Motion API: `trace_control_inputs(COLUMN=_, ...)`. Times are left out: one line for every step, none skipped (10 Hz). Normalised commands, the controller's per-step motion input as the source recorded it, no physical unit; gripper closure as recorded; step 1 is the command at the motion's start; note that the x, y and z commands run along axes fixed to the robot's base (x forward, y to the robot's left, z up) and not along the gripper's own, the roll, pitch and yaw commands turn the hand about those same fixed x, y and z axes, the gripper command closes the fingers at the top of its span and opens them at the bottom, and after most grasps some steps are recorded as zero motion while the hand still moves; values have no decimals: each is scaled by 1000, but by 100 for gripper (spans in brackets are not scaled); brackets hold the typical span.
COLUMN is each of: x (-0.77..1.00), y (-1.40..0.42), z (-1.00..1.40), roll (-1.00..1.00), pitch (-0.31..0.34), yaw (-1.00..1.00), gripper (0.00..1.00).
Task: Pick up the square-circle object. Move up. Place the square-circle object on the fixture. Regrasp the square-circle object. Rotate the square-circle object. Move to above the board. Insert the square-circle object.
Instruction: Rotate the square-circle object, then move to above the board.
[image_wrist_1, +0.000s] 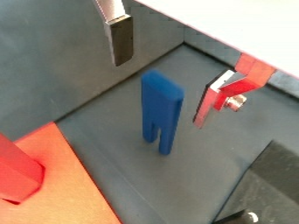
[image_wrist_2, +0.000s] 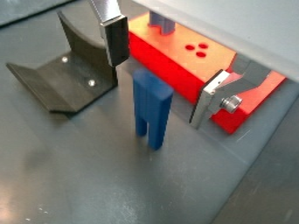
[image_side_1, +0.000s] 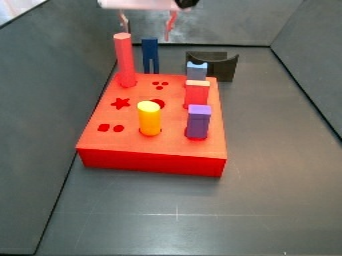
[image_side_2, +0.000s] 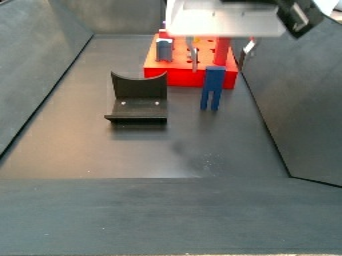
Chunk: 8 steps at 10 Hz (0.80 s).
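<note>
End effector hangs spread above the square-circle object, which stands upright on the floor between fixture and board; judging by this, nothing is picked yet, every step remains

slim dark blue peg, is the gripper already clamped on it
No: in a wrist view the slim dark blue peg stands on the floor, with the open gripper fingers apart on either side, not touching it.

Floor: we record a dark grey flat surface, walled at its sides. On it we list the board, the fixture, and the square-circle object standing upright. The gripper hangs open above that object.
</note>
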Motion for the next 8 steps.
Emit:
trace_control_inputs(x=35, y=-5, z=-721, roll=-84, pitch=-38, yaw=29, gripper=0)
trace_control_inputs(x=35, y=-5, z=-532, roll=-93, pitch=-38, yaw=23, gripper=0)
trace_control_inputs(x=38, y=-5, z=-438, roll=-99, pitch=-39, yaw=24, gripper=0)
trace_control_inputs(x=44, y=-4, z=-221, roll=-113, pitch=-38, yaw=28, gripper=0)
trace_control_inputs(x=0, y=0, z=0, roll=-119, pitch=-37, yaw=31, gripper=100)
trace_control_inputs(x=-211, y=-60, z=1000, roll=-95, pitch=182, yaw=-56, gripper=100)
trace_control_inputs(x=-212, y=-60, z=1000, roll=-95, pitch=183, yaw=-56, gripper=100)
trace_control_inputs(x=-198, y=-54, z=1000, roll=-77, pitch=124, yaw=-47, gripper=100)
